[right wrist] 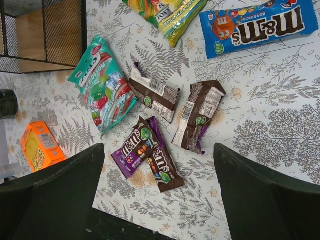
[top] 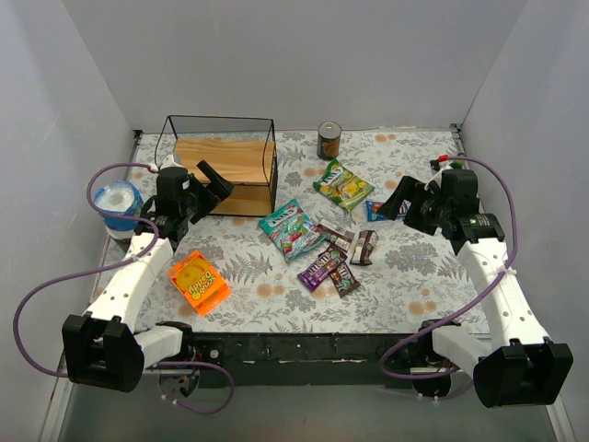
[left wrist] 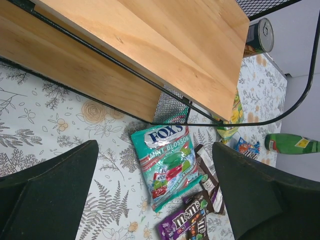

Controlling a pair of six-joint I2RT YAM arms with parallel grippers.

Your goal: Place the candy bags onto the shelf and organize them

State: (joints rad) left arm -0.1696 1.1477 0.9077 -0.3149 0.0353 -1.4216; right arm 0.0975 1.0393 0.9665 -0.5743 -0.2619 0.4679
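Note:
The shelf (top: 230, 170), black wire with wooden boards, stands at the back left; it also shows in the left wrist view (left wrist: 150, 45). The teal bag (top: 290, 228) lies mid-table, also in the left wrist view (left wrist: 167, 162) and right wrist view (right wrist: 102, 90). The yellow-green bag (top: 342, 185) lies behind it. Purple and brown packets (top: 331, 262) cluster in front, also in the right wrist view (right wrist: 150, 152). A blue packet (right wrist: 257, 22) lies near my right gripper. My left gripper (top: 216, 184) is open and empty beside the shelf. My right gripper (top: 398, 198) is open and empty.
An orange flat package (top: 199, 282) lies at the front left. A dark can (top: 329, 140) stands at the back. A white and blue roll (top: 120, 204) sits at the far left. A green bottle (left wrist: 292, 144) lies at the right back.

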